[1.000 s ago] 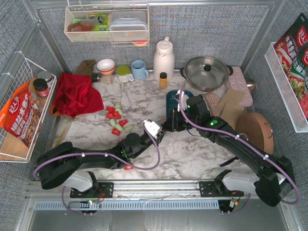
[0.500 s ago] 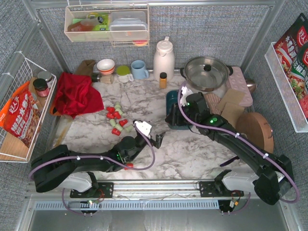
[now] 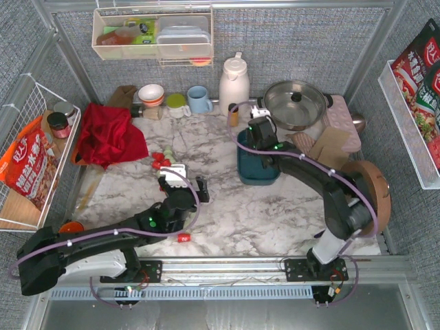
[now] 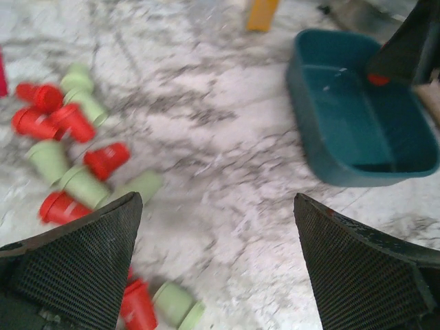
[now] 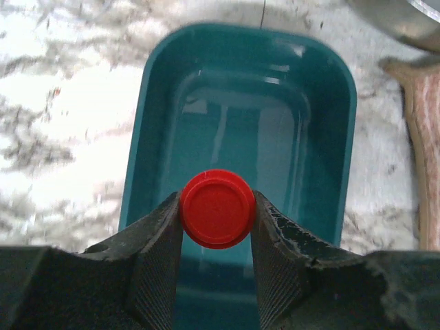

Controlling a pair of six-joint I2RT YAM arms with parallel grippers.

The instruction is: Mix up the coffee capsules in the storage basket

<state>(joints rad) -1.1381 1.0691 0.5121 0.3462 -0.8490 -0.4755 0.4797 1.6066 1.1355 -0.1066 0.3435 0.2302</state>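
On the marble tabletop [image 3: 234, 216], the right hand [image 5: 217, 213] has swung over the storage basket [image 3: 258, 180], pinching a red capsule [image 5: 217, 203] above its bare floor, so filling looks only just begun. The left hand [image 4: 216, 203], now wide open and empty, has drawn back left of the basket, over the loose coffee capsules [image 4: 69, 124].
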